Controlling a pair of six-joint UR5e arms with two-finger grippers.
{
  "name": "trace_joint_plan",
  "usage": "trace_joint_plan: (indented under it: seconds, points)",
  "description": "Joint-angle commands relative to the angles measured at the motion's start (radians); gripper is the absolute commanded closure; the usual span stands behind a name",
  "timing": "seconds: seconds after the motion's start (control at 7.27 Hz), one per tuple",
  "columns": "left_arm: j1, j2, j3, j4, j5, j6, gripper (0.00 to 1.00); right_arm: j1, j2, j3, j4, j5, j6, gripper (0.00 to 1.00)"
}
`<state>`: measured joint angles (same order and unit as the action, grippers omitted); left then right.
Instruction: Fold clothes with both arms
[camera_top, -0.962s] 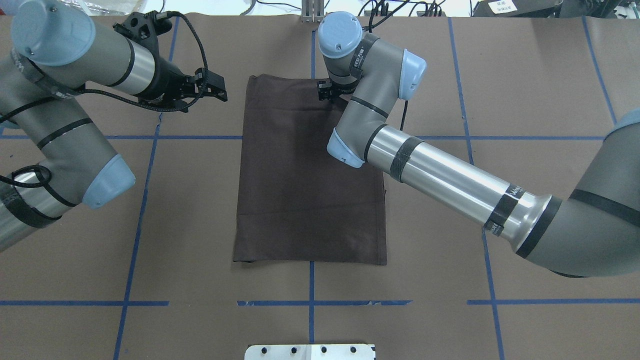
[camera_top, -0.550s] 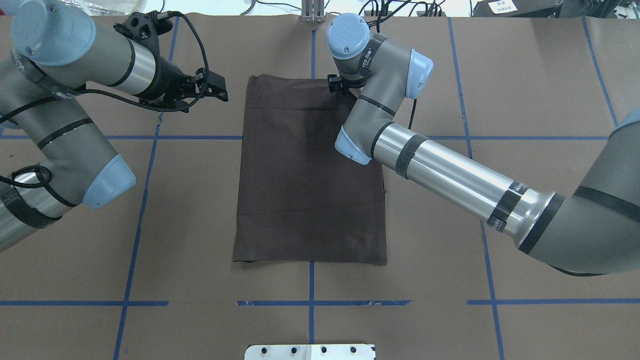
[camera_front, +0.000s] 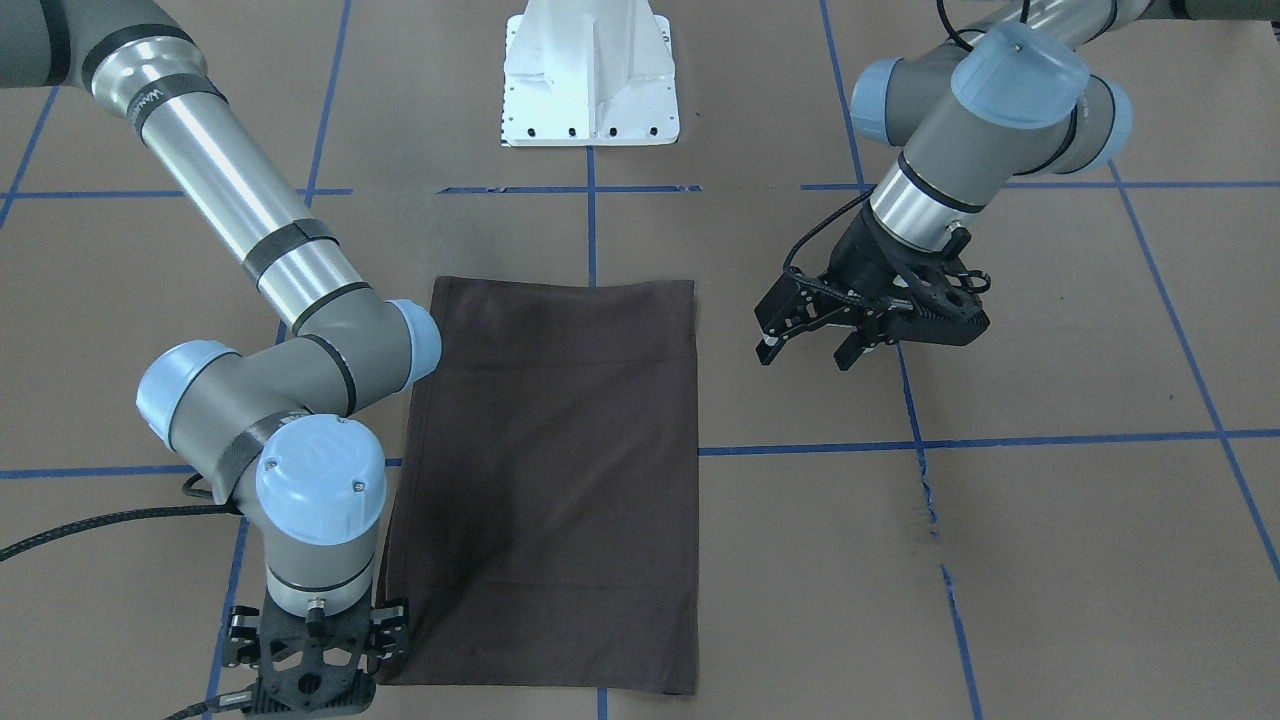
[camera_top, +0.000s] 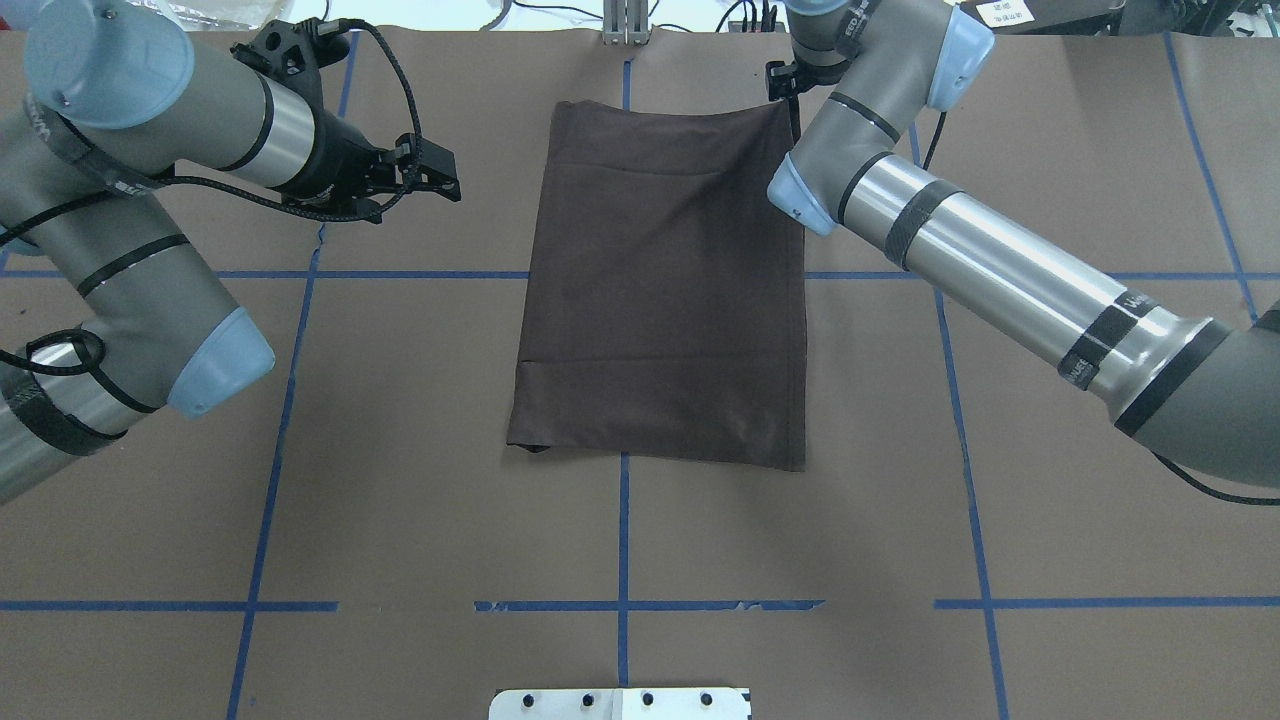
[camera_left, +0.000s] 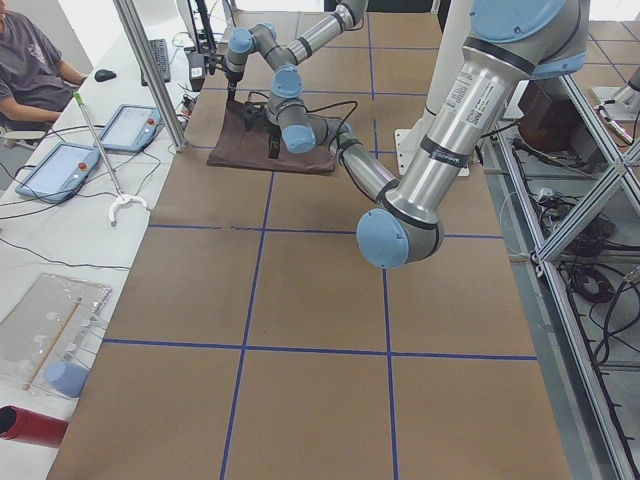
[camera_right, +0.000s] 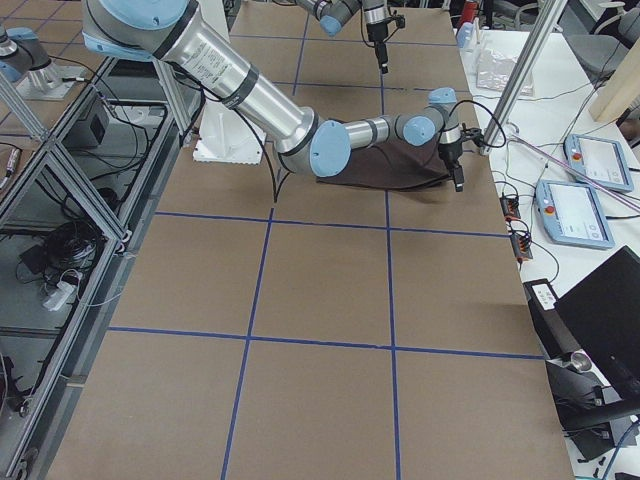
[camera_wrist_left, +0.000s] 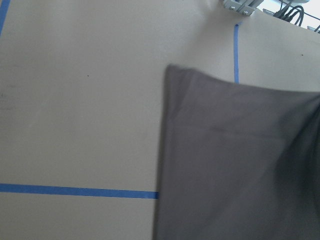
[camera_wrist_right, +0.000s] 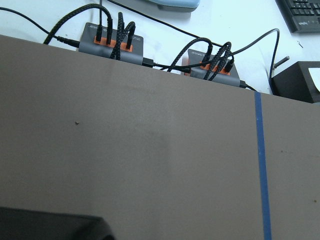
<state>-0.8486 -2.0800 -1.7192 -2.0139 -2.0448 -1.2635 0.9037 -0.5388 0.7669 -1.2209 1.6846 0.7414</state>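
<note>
Brown paper covers the tabletop (camera_top: 400, 480), marked into large squares by blue tape lines (camera_top: 622, 560). The white base (camera_front: 590, 80) of the robot stands at the near edge. Beyond the far edge are cable hubs (camera_wrist_right: 107, 40) and a white desk with tablets (camera_left: 60, 170), where a person (camera_left: 30, 60) is seated.

The T-shirt (camera_top: 660, 280) lies flat on the far middle of the tabletop, folded into a long rectangle. Its long axis runs from the robot's side toward the far edge, and its far hem lies close to that edge. It sits slightly askew, and a small tuck of cloth shows at the near left corner.

The right arm (camera_top: 1000, 280) reaches across to the shirt's far right corner with its wrist pointing down at a slant. Its jaws are at the very corner, but the wrist hides them from above and the side view is too small, so I cannot tell whether they pinch the cloth or only stand beside it.

The left arm (camera_top: 150, 290) hangs over bare paper to the shirt's left, level with its far part. Its jaws are spread wide, grasp nothing, and point toward the shirt, clearly apart from it. Its wrist camera looks onto the far left corner (camera_wrist_left: 172, 70).

A fold across the long axis probably comes next. For that, the left arm is the nearer one to the free far corner, which lies to the right of its jaws and a little farther out.
</note>
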Motion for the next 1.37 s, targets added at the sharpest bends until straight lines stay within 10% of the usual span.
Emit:
trace_joint_plan:
  seconds: [0.0,0.55,1.24]
  points:
    - [0.000,0.003,-0.022,0.003,0.003,-0.011,0.00,0.006,-0.024,0.078,-0.002,0.084,-0.005,0.00]
    - [0.134,0.011,-0.017,-0.006,0.018,-0.163,0.00,0.009,-0.143,0.289,-0.029,0.336,0.065,0.00]
    - [0.414,-0.028,0.059,0.006,0.353,-0.536,0.01,0.012,-0.277,0.525,-0.065,0.596,0.360,0.00]
